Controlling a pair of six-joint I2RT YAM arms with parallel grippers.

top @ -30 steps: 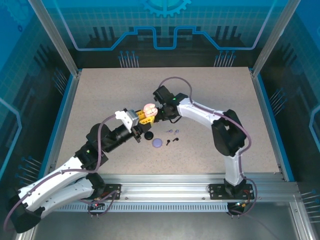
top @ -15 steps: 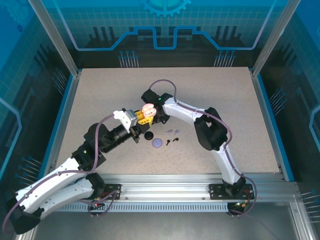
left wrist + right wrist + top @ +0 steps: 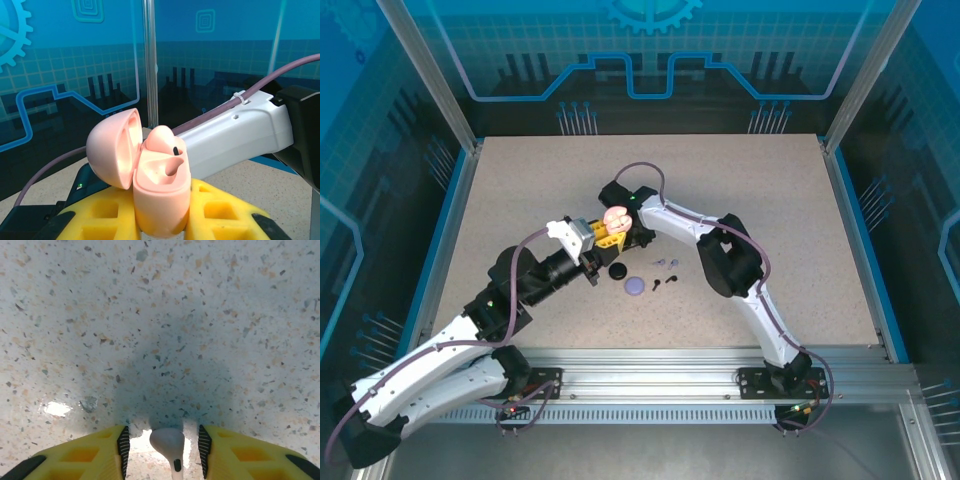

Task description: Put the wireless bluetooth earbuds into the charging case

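Loose black earbuds (image 3: 658, 284) and lavender earbuds (image 3: 660, 262): on worktop (image 3: 520, 180), near-right of pink charging case (image 3: 160, 190). Case: lid open, clamped in left fingers (image 3: 604, 237). One pale pink earbud (image 3: 168, 442): just beyond case, between right fingers (image 3: 202, 445), which stand parted and clear of it.

Smooth satin pink plastic charging case (image 3: 162, 195), glossy pale earbud (image 3: 167, 440), speckled stone-look matt tabletop (image 3: 150, 315)

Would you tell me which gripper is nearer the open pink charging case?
Left. The left gripper holds the pink charging case between its fingers; the right gripper is close beside it.
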